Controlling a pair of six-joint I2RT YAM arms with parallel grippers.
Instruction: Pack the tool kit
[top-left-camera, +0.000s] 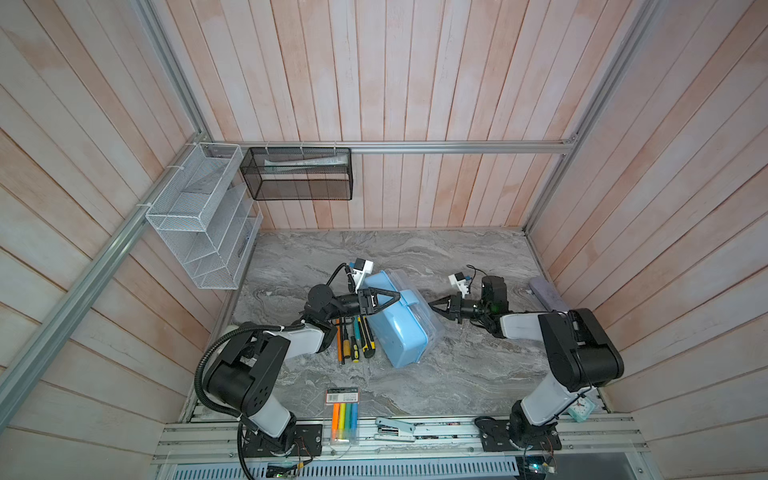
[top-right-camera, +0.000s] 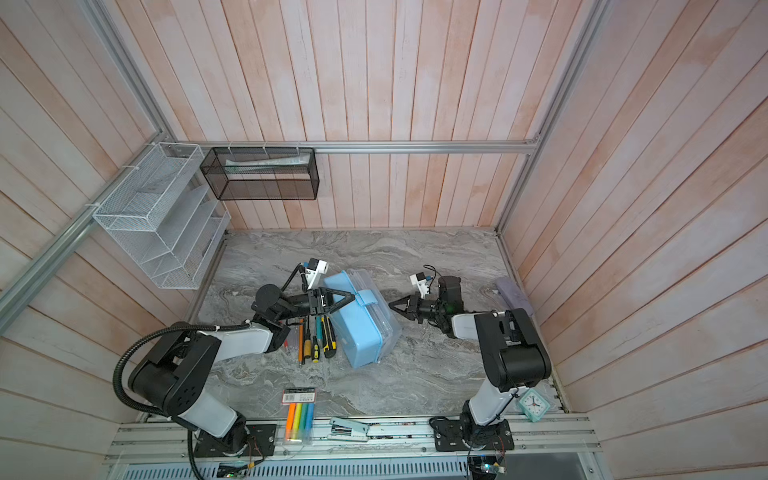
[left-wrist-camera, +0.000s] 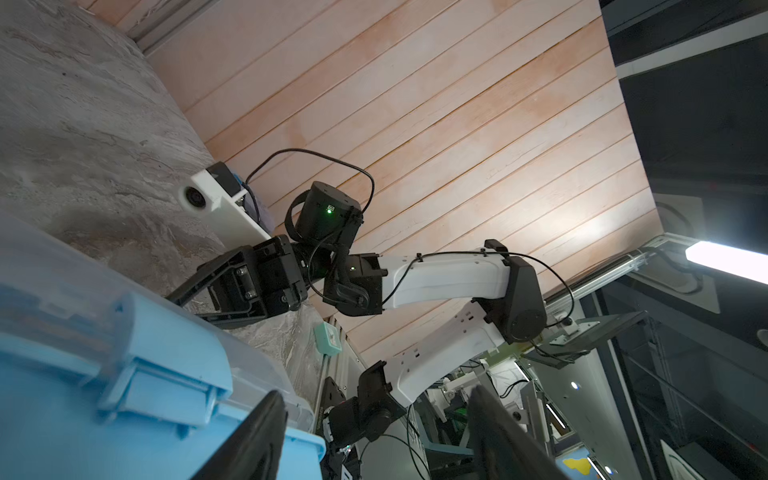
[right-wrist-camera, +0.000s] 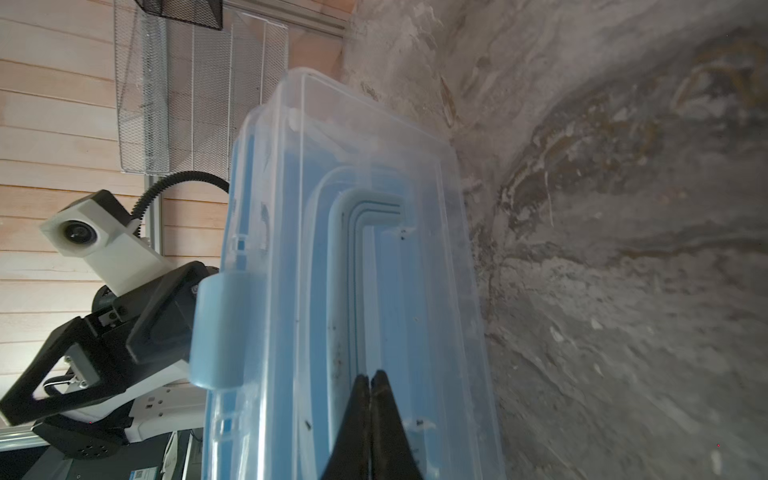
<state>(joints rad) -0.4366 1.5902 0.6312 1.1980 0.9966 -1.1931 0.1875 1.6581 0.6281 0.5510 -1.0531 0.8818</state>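
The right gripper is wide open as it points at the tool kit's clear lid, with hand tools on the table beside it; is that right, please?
Not quite: the right gripper is shut, jaws pressed together, as the right wrist view shows. It does point at the clear lid of the tool kit, with hand tools on the table beside it.
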